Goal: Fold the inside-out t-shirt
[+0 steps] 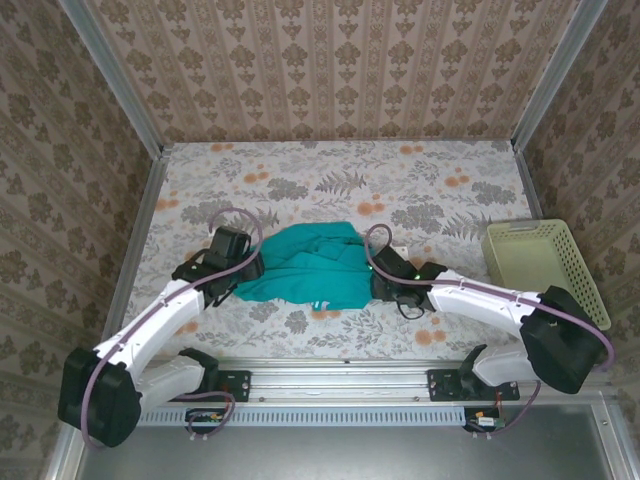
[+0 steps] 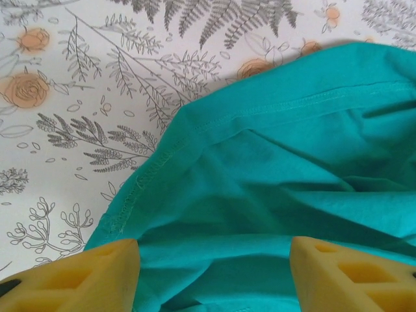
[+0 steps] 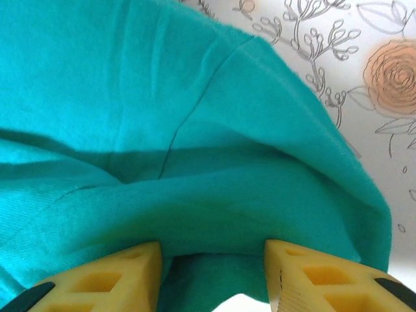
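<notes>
Left gripper (image 2: 214, 276) is spread wide, its yellow fingers (image 2: 97, 279) on either side of a stretch of the inside-out t-shirt (image 1: 310, 265), with a stitched hem just ahead; it pinches nothing. Right gripper (image 3: 211, 276) is likewise parted, a rumpled teal fold bulging between its fingers, unclamped. The t-shirt lies crumpled mid-bench (image 1: 400, 180), toward the near edge, between both grippers. A pale yellow basket (image 1: 535, 262) sits at the right edge.

Bright, even light; soft shadows in t-shirt (image 3: 195, 195) folds; wrist views slightly soft.
</notes>
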Controlling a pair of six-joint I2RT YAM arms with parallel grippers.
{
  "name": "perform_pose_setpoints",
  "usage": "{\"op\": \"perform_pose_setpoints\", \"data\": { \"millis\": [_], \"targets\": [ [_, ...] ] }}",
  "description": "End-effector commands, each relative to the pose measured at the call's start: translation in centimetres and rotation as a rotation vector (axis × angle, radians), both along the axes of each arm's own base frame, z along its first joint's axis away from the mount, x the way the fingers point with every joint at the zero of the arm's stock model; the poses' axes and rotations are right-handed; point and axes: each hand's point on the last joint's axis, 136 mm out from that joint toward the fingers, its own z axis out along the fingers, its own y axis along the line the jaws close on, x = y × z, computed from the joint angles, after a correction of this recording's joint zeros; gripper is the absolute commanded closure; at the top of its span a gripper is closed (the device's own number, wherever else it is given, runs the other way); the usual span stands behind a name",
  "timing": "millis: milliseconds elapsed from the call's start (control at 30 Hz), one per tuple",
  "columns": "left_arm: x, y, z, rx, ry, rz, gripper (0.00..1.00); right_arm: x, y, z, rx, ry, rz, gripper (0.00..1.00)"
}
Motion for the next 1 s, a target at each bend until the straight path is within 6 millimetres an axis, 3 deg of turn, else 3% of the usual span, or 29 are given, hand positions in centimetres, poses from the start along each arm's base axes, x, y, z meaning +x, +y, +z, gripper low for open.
{"op": "perform_pose_setpoints", "data": {
  "millis": [0,200,333,500,600,700,967],
  "targets": [
    [-0.1,-0.4,-0.7,-0.009,0.008,-0.010,0.37,-2.2,-0.9,-1.8,-0.017,0.061,-0.043,0.56],
    [0.0,-0.3,-1.1,0.002,0.010,-0.010,0.35,-5.8,-0.9,-3.1,0.002,0.108,-0.080,0.64],
    [0.0,-0.3,-1.3,0.004,0.011,-0.009,0.34,-6.6,-1.1,-3.0,0.014,0.118,-0.082,0.64],
    [-0.3,0.0,-1.5,0.015,0.014,-0.006,0.34,-5.1,-1.9,1.3,0.050,-0.011,-0.060,0.67],
    [-0.4,0.2,-1.4,0.012,0.005,-0.003,0.33,-3.6,-1.2,2.5,0.169,-0.027,-0.043,0.69],
    [-0.4,0.3,-1.2,0.013,0.000,0.002,0.33,-2.4,-0.4,2.3,0.230,-0.014,-0.037,0.69],
    [-0.6,0.7,-1.5,0.022,0.009,0.013,0.32,-0.9,0.4,-0.2,0.198,0.022,-0.013,0.63]
  ]
}}
